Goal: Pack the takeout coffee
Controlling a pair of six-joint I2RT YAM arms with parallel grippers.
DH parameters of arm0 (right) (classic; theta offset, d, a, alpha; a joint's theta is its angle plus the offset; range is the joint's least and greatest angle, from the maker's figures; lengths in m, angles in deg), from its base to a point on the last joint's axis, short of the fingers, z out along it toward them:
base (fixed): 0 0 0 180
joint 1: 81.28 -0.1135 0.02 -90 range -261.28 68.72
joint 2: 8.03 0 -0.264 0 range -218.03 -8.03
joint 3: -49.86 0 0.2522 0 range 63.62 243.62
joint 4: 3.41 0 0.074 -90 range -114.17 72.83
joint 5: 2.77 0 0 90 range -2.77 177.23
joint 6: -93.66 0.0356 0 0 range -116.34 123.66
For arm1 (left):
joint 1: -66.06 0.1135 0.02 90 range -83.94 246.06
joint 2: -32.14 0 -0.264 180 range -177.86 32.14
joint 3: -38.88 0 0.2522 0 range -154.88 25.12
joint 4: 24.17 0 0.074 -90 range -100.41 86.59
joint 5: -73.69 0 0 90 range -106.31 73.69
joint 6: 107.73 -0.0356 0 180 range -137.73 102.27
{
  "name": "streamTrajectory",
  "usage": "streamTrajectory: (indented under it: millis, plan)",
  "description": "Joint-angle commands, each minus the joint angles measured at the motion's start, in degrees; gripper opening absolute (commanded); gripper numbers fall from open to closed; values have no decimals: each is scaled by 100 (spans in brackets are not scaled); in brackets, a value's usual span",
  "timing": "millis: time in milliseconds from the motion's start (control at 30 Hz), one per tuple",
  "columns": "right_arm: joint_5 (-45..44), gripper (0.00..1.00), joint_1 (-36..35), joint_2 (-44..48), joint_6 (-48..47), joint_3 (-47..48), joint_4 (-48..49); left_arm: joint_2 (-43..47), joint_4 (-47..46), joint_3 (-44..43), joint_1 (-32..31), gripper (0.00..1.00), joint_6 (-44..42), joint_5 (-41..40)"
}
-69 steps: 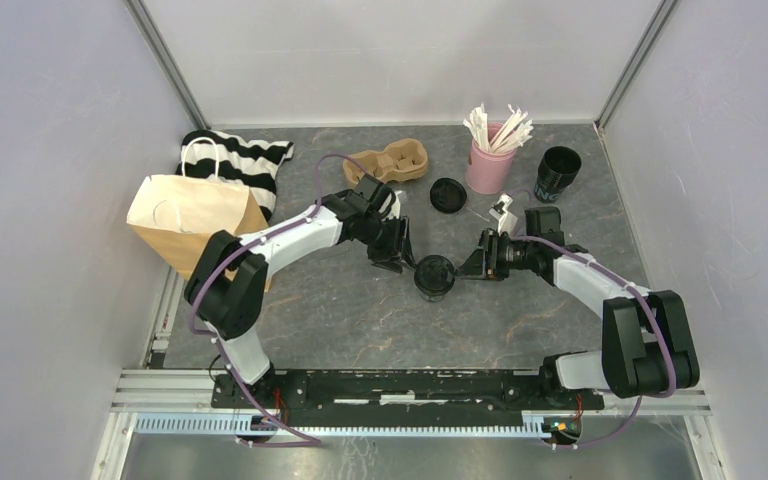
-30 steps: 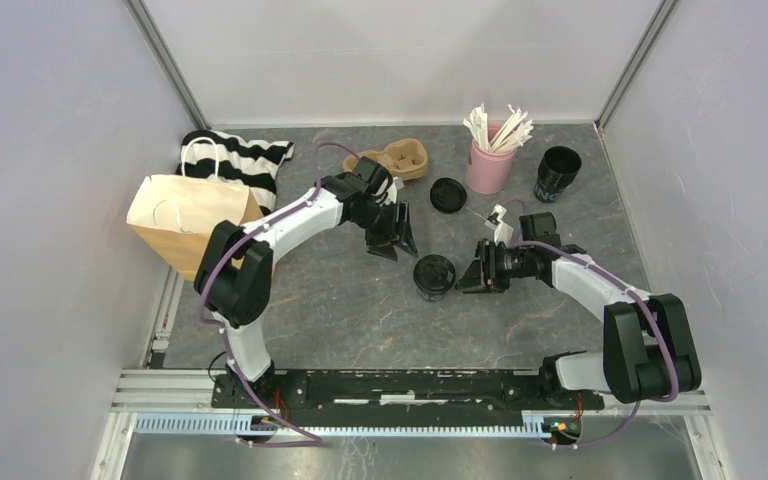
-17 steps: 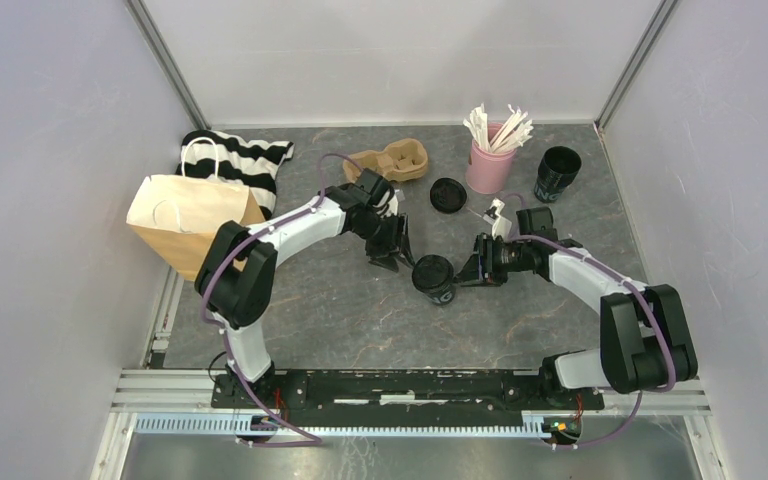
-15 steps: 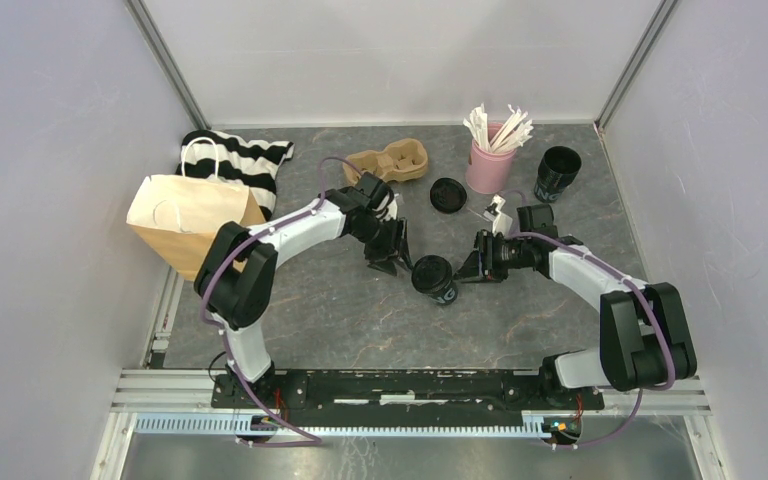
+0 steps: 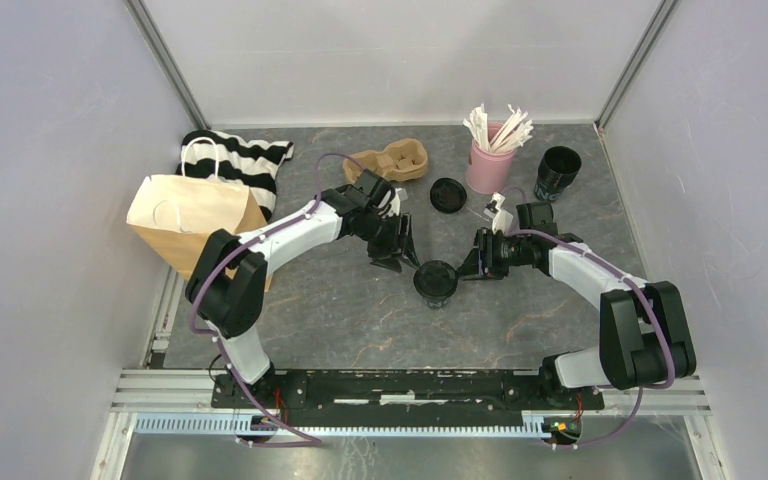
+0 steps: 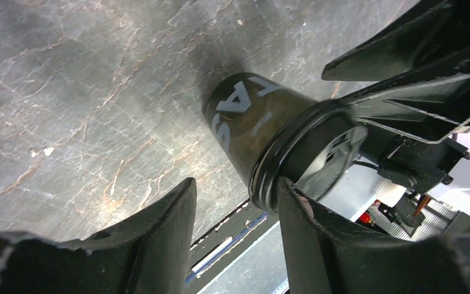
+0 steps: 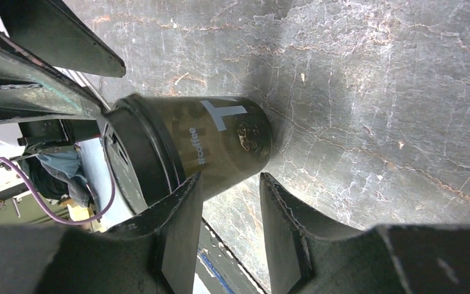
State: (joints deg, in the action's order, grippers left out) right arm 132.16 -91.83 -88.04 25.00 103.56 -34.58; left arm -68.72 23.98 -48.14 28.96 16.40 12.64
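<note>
Left hand (image 6: 235, 184) and right hand (image 7: 229, 177), both half-open.

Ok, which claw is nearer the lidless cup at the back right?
Right. The right claw is down-left of the lidless cup in the top view; the left claw lies farther left, across the lidded cup.

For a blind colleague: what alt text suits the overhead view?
A lidded black cup stands on the table between the open left gripper and open right gripper. Behind lie a paper bag, striped cloth, pulp tray, loose lid, pink cup of sticks and a lidless black cup.
</note>
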Motion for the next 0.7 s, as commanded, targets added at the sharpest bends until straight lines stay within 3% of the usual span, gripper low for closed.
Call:
streamTrajectory:
  millis: [0,233,533,667]
  plan:
    - [-126,45,-14,0,-165,65,40,71,-224,-246,-93,58,182,180]
    - [-466,47,37,73,-512,207,-366,233,58,-190,-95,59,25,-7]
    - [-932,51,329,150,-1094,524,-1099,422,129,-272,-89,69,91,-131]
    - [-233,56,371,301,-1167,440,-1120,550,118,-109,-95,70,120,-9]
